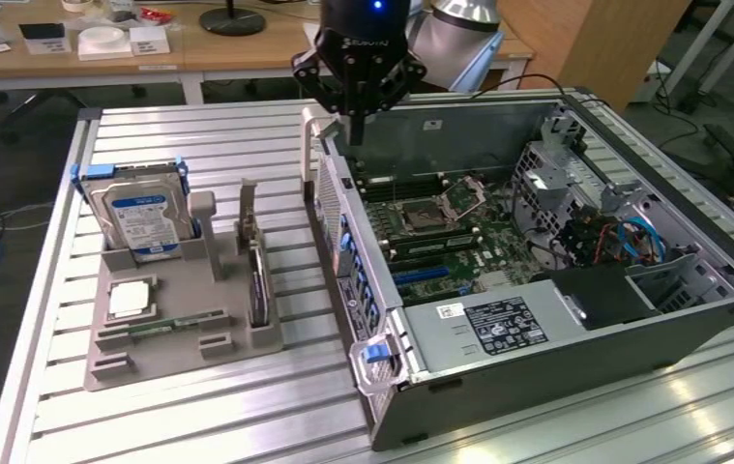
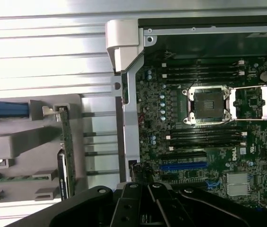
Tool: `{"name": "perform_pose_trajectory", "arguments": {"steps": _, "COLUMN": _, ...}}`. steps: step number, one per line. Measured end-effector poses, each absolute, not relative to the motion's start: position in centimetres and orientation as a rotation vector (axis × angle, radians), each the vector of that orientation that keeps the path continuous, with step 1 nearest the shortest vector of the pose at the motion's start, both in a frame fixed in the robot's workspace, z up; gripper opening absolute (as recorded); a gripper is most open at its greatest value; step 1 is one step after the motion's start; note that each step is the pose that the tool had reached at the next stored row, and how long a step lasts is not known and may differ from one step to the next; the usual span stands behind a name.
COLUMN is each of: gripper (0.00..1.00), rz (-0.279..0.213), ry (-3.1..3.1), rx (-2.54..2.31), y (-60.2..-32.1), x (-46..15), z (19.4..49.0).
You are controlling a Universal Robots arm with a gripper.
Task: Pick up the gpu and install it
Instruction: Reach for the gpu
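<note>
The gpu [image 1: 259, 285] stands on edge in the grey holder [image 1: 173, 353] on the exterior view's left, a thin dark slab with a silver bracket at its far end. The wrist view shows it edge-on, as a green board with a black cooler [image 2: 65, 151]. My gripper [image 1: 356, 133] hangs above the rear corner of the open computer case [image 1: 340, 208], to the right of the gpu and well apart from it. Its dark fingers [image 2: 147, 208] are shut with nothing between them. The motherboard [image 2: 204, 123] lies below, with a blue slot [image 2: 183, 166] among the black ones.
In the holder also stand a hard drive in a blue frame [image 1: 145, 217], a processor chip [image 1: 131, 298] and a memory stick [image 1: 161, 327]. The case holds a power supply [image 1: 509, 324] and cables [image 1: 612, 237]. A ribbed metal table [image 1: 212, 416] carries everything.
</note>
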State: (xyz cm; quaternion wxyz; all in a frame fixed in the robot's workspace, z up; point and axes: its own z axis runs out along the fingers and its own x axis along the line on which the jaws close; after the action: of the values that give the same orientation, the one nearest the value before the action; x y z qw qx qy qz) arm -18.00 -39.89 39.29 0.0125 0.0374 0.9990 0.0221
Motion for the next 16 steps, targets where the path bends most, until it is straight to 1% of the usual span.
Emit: {"name": "perform_pose_trajectory", "arguments": {"steps": 16, "gripper": 0.11, "rz": 0.069, "ry": 3.114, "rx": 0.117, "y": -39.89, "x": -18.92, "z": 39.28}}
